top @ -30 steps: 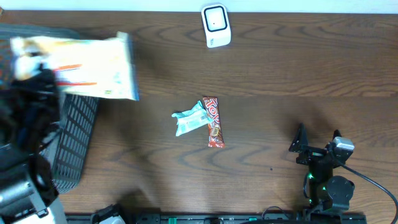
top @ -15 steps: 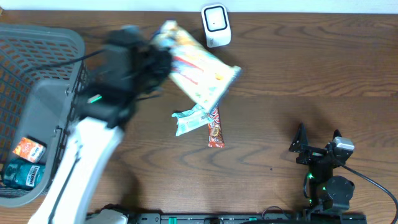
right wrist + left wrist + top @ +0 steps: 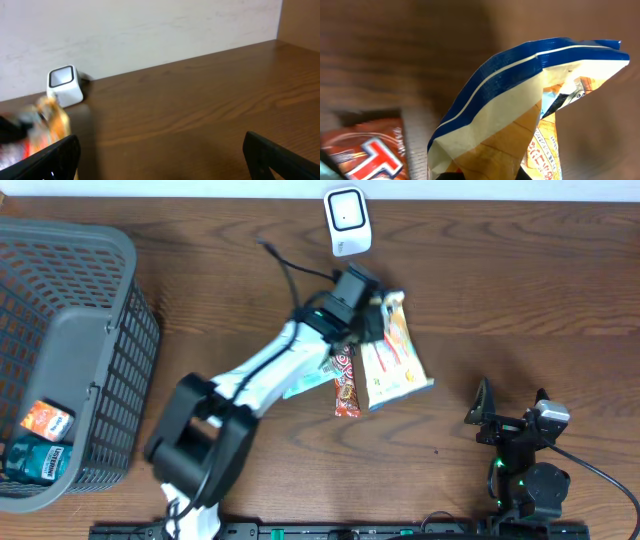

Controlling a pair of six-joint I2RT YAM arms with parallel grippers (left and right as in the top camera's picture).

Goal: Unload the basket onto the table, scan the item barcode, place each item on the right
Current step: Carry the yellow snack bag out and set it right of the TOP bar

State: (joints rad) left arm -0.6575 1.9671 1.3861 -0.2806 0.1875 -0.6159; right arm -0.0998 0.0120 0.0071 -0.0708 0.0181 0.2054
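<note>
the snack bag is held over the middle of the wooden table, pinched at its upper end by the left gripper, whose fingers are clamped together on the bag's edge. the bag is tilted, its lower corner pointing toward the right side, and it is kept near but apart from the white barcode scanner, which is set at the far edge. a grey wire basket is placed against the left edge, with an orange packet and a dark teal item seen inside. a red candy bar is laid just beside the bag, and a crumpled wrapper is partly hidden by the arm. bare wood is left open to the right of the bag and along the far right. the right gripper is parked near the front right edge, its 2 fingers spread wide around nothing. in the left wrist view the bag's blue sealed edge is shown. in the right wrist view the pale wall behind the scanner is seen, with the bag blurred at the left.
</note>
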